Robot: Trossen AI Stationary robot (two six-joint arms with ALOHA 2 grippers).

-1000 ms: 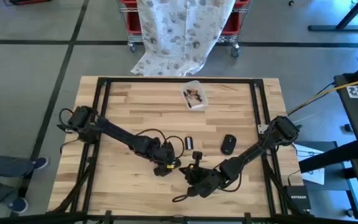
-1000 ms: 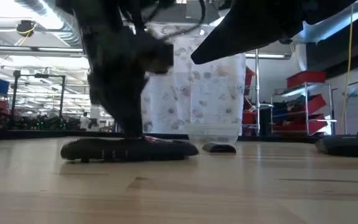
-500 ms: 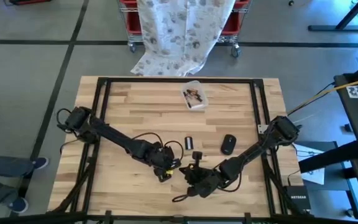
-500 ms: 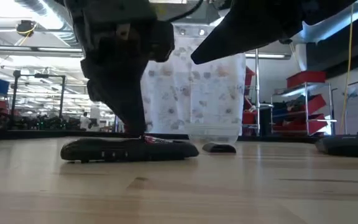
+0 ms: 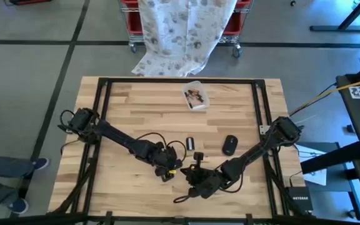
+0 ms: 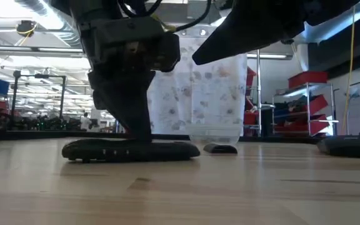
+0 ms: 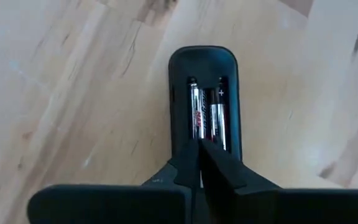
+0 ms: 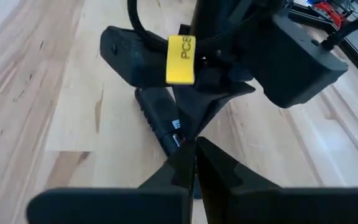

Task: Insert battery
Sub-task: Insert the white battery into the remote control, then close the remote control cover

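A black remote [image 7: 202, 62] lies on the table back side up, its battery bay open, with two batteries [image 7: 207, 115] lying side by side in it. My left gripper [image 7: 199, 142] is shut and stands on the remote [image 6: 130, 150] from above. My right gripper [image 8: 194, 144] is shut too, its tips at the end of the remote [image 8: 154, 112] right beside the left gripper. In the high view both grippers [image 5: 167, 170] [image 5: 194, 172] meet near the table's front middle, and they hide most of the remote there. My left gripper presses its shut fingertips down on the batteries' near ends [image 7: 199, 134], at the seam between the two. The fingers [image 6: 136, 125] come from above, pointing down. The remote lies flat on the table. My right gripper's shut tips stand at the remote's end [image 8: 178, 138], slanting down from the table's right; whether they touch it, I cannot tell.
A small black cover piece [image 5: 190, 142] and a black mouse [image 5: 230, 145] lie just behind the grippers. A clear plastic tub [image 5: 195, 95] stands near the far edge. The left and far parts of the wooden table [image 5: 136, 106] are bare.
My left gripper has shifted a little toward the right gripper and come down onto the remote. The red battery end that stood up above the remote in the low view has sunk out of sight. The remote itself has stayed in place.
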